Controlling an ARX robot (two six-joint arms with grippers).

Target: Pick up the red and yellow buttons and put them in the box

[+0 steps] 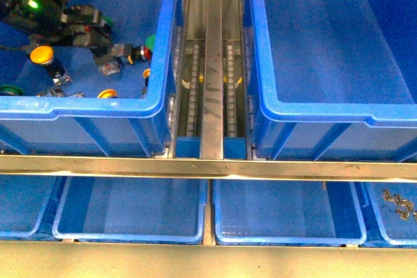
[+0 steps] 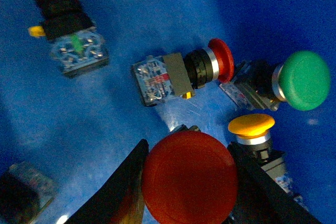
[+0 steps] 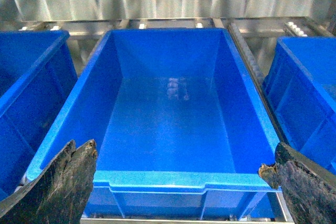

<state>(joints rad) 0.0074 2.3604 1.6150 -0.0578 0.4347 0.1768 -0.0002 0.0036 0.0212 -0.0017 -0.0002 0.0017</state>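
Observation:
In the left wrist view my left gripper (image 2: 189, 148) is shut on a red button (image 2: 190, 179); its round cap fills the gap between the dark fingers. Just beyond it lie another red button (image 2: 220, 60) on its side and a yellow button (image 2: 251, 124). From the front, the left arm (image 1: 78, 21) reaches into the left bin (image 1: 78, 105), where yellow buttons (image 1: 42, 55) and a red button (image 1: 140, 52) lie. The held button's clear base shows there below the fingers. The box (image 1: 326, 105) on the right holds nothing. My right gripper (image 3: 176, 158) is open above the box's near rim (image 3: 184, 179).
Green-capped switches (image 2: 304, 80) (image 1: 151, 42) lie among the buttons. A roller track (image 1: 212, 63) runs between the two bins. A metal rail (image 1: 208, 167) crosses in front, with shallow blue trays (image 1: 130, 232) below; the rightmost one holds small metal parts (image 1: 399, 203).

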